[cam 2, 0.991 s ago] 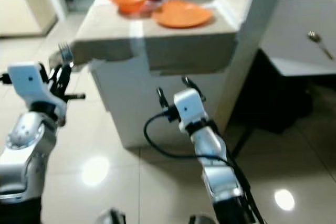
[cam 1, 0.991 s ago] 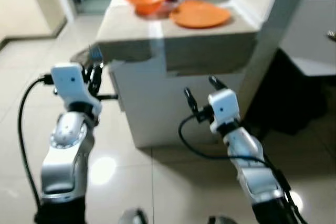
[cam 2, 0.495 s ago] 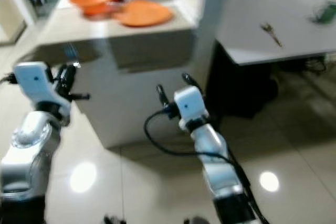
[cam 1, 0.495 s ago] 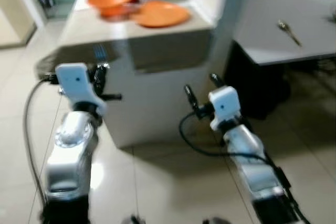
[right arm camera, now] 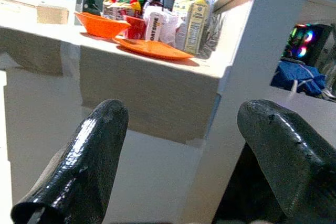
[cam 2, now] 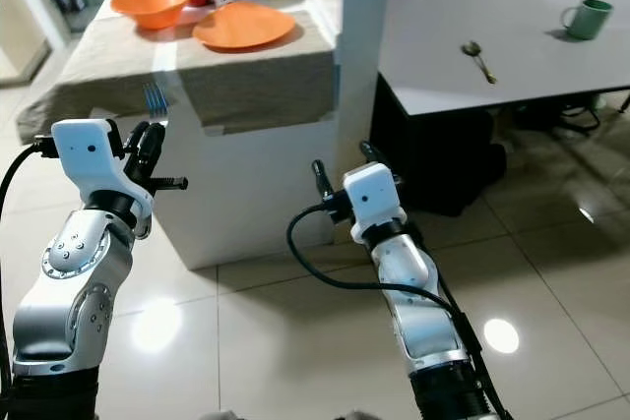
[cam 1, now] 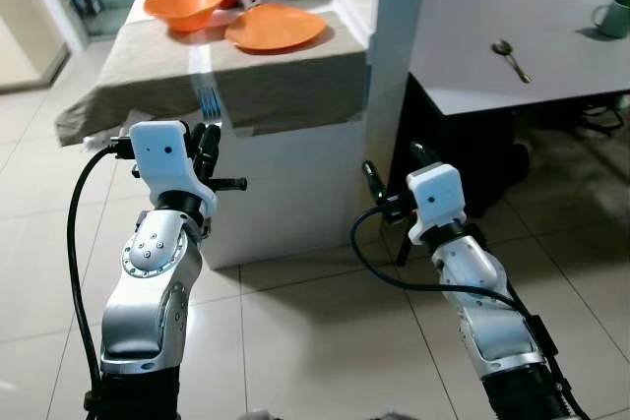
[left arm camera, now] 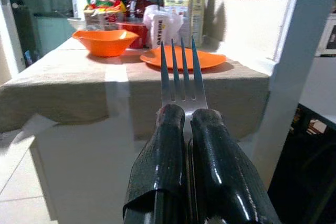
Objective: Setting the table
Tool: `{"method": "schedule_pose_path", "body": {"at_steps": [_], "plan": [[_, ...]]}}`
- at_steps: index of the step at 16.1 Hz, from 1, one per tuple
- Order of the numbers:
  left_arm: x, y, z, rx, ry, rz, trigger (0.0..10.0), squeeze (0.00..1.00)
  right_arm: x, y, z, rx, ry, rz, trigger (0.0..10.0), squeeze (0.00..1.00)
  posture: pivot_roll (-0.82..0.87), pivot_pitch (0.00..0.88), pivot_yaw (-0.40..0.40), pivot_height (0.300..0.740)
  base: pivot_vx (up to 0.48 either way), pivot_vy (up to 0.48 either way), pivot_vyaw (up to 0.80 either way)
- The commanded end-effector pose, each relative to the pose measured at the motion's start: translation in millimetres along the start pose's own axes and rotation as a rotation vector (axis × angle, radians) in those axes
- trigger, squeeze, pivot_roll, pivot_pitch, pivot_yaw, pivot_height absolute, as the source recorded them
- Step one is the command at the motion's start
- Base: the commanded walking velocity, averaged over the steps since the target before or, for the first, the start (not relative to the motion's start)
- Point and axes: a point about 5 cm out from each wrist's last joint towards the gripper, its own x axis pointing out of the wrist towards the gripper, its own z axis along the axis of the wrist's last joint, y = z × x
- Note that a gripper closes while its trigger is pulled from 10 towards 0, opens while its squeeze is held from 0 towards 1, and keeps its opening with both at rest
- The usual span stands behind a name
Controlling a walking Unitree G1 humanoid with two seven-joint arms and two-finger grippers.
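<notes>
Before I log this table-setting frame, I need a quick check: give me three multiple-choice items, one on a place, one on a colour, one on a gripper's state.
1. Where does the spoon lie?
A. grey table
B. floor
C. in the bowl

2. What colour is the plate?
A. white
B. orange
C. blue

3. What is the left gripper doing?
A. open
B. shut on nothing
C. shut on the fork

Answers: 1 A, it rests on the grey tabletop; 2 B, plate matches the orange bowl; 3 C, tines stand up between the closed fingers.
</notes>
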Motion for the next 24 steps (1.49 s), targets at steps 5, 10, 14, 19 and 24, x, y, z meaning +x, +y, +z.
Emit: {"method": "schedule_pose_path", "body": {"at_steps": [5,10,14,19,24], "plan": [[-1.0,0.6,0.4,-0.005,-0.007,0.017,0.0,0.0,2.5,2.3,-2.4,0.0,0.02,0.016,10.0,0.0,-0.04,0.0,0.052,0.74,0.0,-0.096,0.0],[0.7,2.0,-1.6,-0.004,-0.004,0.054,0.0,0.0,0.4,7.7,-2.9,0.009,0.019,0.04,10.0,0.0,-0.04,0.0,0.055,0.74,0.0,-0.192,0.0],[4.0,2.1,-1.6,0.003,0.002,0.066,0.0,0.0,-0.3,11.2,-2.2,0.012,0.014,0.054,10.0,0.0,-0.05,0.0,0.059,0.74,0.0,-0.339,0.0],[8.9,-0.2,-4.3,0.009,0.014,0.066,0.0,0.0,-1.4,7.8,-0.8,-0.007,0.01,0.038,10.0,0.0,-0.06,0.0,0.067,0.74,0.0,-0.442,0.45],[15.5,0.1,-6.4,0.011,0.023,0.069,0.0,0.0,-2.7,7.3,-0.6,-0.001,0.013,0.03,10.0,0.0,-0.07,0.0,0.072,0.74,0.0,-0.435,0.16]]}}
